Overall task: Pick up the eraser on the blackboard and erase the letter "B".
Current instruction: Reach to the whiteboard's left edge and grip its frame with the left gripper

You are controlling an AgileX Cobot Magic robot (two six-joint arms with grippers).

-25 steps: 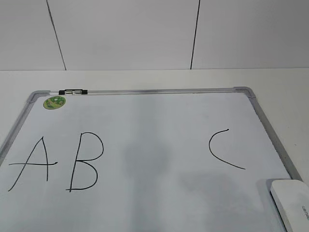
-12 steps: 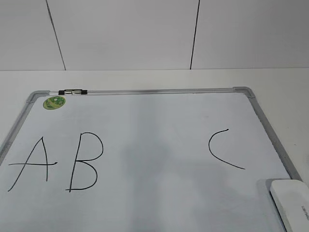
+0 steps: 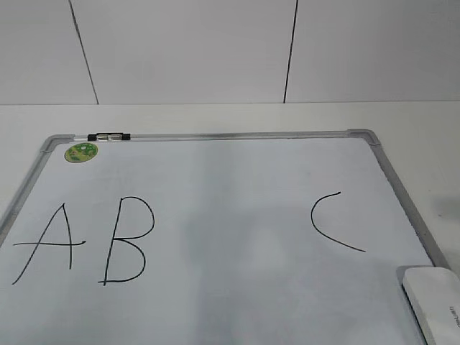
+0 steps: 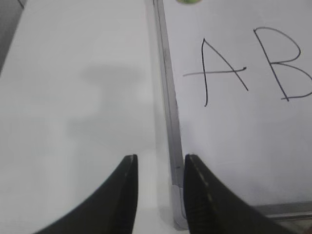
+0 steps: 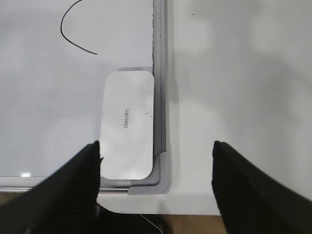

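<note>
Eraser (image 5: pixel 127 124) sits flat in the board's near-right corner, lower centre of the right wrist view and bottom-right edge of the exterior view. Its long side runs just beside the frame rail, label up, so presumably felt down. Parked there it's clear of all the lettering.

Right gripper (image 5: pixel 156 187) hovers above that corner, jaws spread wide, nothing held. The gap looks centred over the frame rail more than the eraser, so I'd judge it needs a shift toward frame-left before descending. The rail close against one long side may crowd a finger.

Blackboard (image 3: pixel 237 208) lies flat on the table (image 3: pixel 417 118). Letter "B" (image 3: pixel 129 241) is lower left in the exterior view, right next to the "A" (image 3: pixel 49 244) and well apart from the eraser. The "C" (image 3: pixel 334 223) lies between. Wipe must stay tight to spare the "A".

Left gripper (image 4: pixel 160 192) is over the board's left frame edge, jaws only narrowly apart, empty, moving. Marker (image 3: pixel 108 136) on the top rail, green sticker (image 3: pixel 80 152) below it.
</note>
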